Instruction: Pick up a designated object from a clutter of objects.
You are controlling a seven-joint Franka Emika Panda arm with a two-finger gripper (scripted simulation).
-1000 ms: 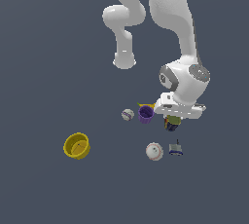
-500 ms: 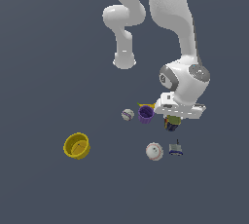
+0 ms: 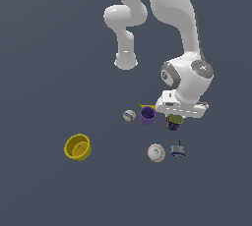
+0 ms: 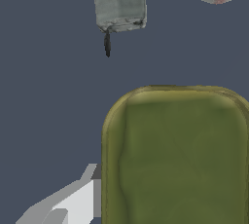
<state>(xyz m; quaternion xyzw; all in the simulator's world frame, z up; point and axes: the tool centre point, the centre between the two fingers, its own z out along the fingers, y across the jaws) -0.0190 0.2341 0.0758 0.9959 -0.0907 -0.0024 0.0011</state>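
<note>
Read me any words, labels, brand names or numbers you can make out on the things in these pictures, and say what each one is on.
None can be read.
Green-topped can: red-orange label marks, too small to read; its top is blank.
Grey-blue piece: dark lettering on its blue band, too blurred.
Stitched white ball: red stitching only.
Purple cup, yellow cup, small white ball: nothing legible.

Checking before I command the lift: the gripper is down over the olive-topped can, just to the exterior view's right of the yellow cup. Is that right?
Not quite. The gripper is over the olive-topped can, but the cup just to the exterior view's left of it is the purple cup, not the yellow one. The exterior view shows the yellow cup far off toward its left and lower down.
</note>
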